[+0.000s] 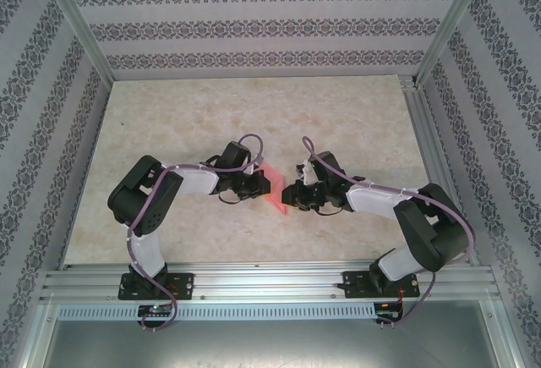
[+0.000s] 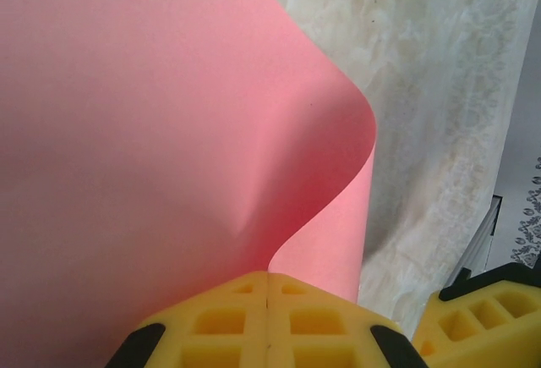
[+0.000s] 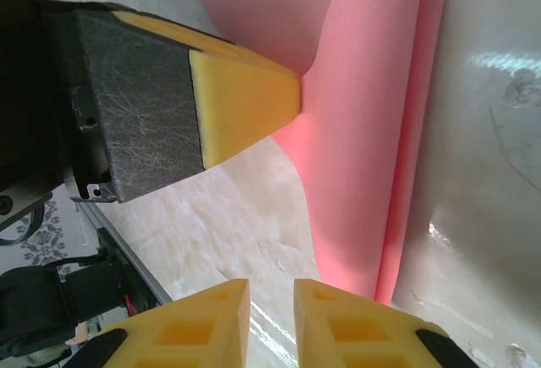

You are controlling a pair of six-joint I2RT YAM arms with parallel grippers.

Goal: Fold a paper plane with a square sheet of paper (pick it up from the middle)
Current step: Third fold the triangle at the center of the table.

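Observation:
The square sheet of paper (image 1: pixel 275 196) is pink-red and hangs curled between the two arms, just above the table. My left gripper (image 2: pixel 267 279) is shut on its edge, and the sheet (image 2: pixel 152 114) bulges away from the pinch in a loose bend. In the right wrist view the left arm's yellow finger (image 3: pixel 245 89) meets the sheet (image 3: pixel 363 106), whose far edge lies doubled over. My right gripper (image 3: pixel 270 288) stands narrowly open beside the sheet's lower edge, with bare table between its fingers. The paper plane is not yet made.
The marbled tabletop (image 1: pixel 254 114) is ringed by patterned walls and aluminium frame posts (image 1: pixel 80 25). A metal rail (image 1: pixel 270 279) carries both arm bases at the near edge. The right arm's yellow finger (image 2: pixel 478 317) shows at the lower right of the left wrist view.

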